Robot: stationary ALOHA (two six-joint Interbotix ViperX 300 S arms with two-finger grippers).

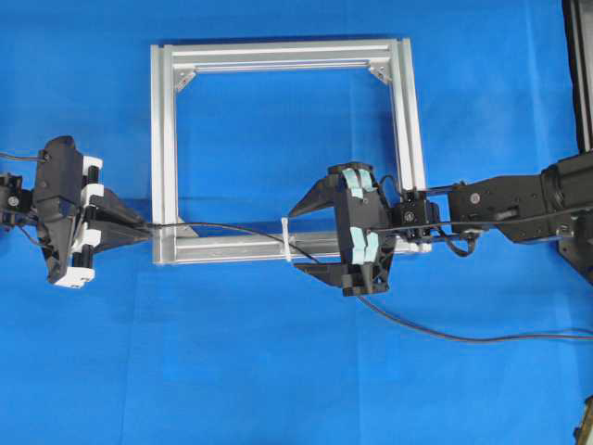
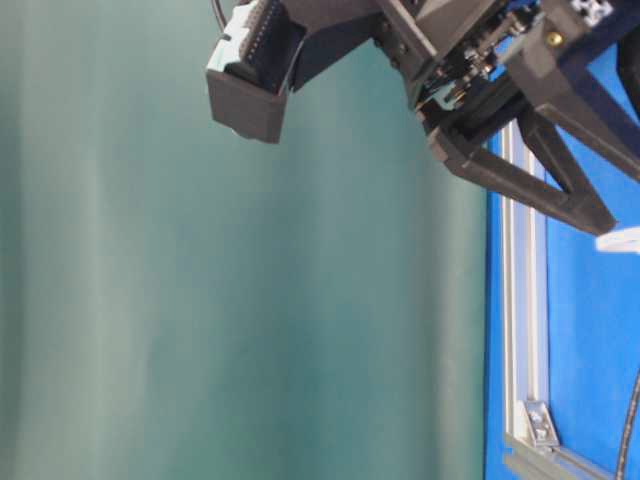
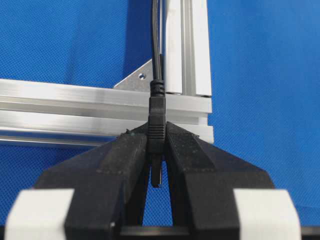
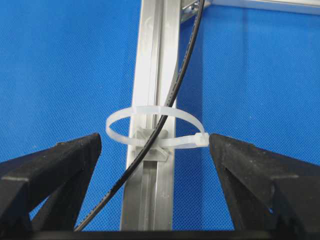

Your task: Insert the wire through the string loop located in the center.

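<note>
A: The left gripper (image 3: 157, 150)?
B: Clamped on the wire (image 1: 232, 227) by its plug, at the frame (image 1: 163, 139) corner.
A: And the right gripper (image 4: 155, 142)?
B: Jaws wide, one on each side of the loop (image 4: 155, 127), holding nothing.
A: The wire?
B: It runs along the frame's near bar and already passes through the loop.

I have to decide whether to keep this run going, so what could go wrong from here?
1. The left gripper pinches only the plug end of the wire; if that grip slackens, the plug may slip and the wire may slide back out of the string loop.
2. A hard pull might drag the wire against the loop and bend it.
3. The right gripper stands open with its fingers on either side of the loop; closing could crush it.
</note>
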